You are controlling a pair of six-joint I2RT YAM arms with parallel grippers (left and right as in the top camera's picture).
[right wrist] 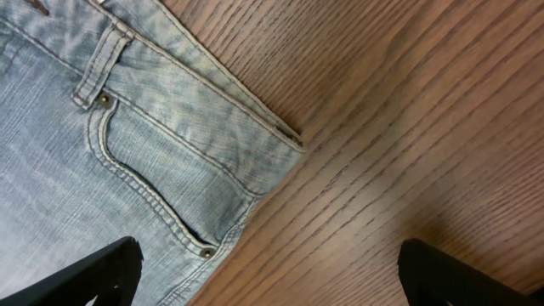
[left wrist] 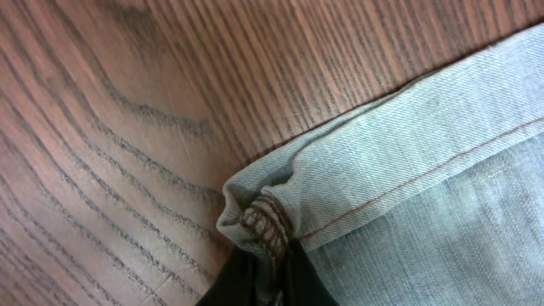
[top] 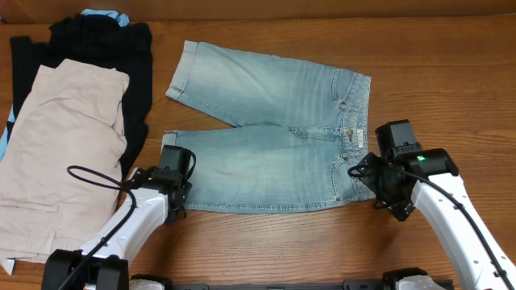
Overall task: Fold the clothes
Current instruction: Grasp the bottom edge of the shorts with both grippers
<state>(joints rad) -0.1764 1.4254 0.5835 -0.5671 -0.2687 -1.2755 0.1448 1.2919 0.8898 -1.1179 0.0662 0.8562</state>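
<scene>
Item: light blue faded denim shorts (top: 274, 165), flat and fly-up at the middle of the brown wood-grain table (top: 451, 72), waistband to the right. We log the left gripper (left wrist: 268, 276) pinched shut on the near cuff corner, likely to lift it for a fold; its fingertips (left wrist: 234, 289) show at the bottom of the frame. The right gripper (right wrist: 272, 268) gapes wide at the near waistband corner, holding nothing. Beige khaki shorts (top: 64, 153) partly hide a black garment (top: 121, 48).
</scene>
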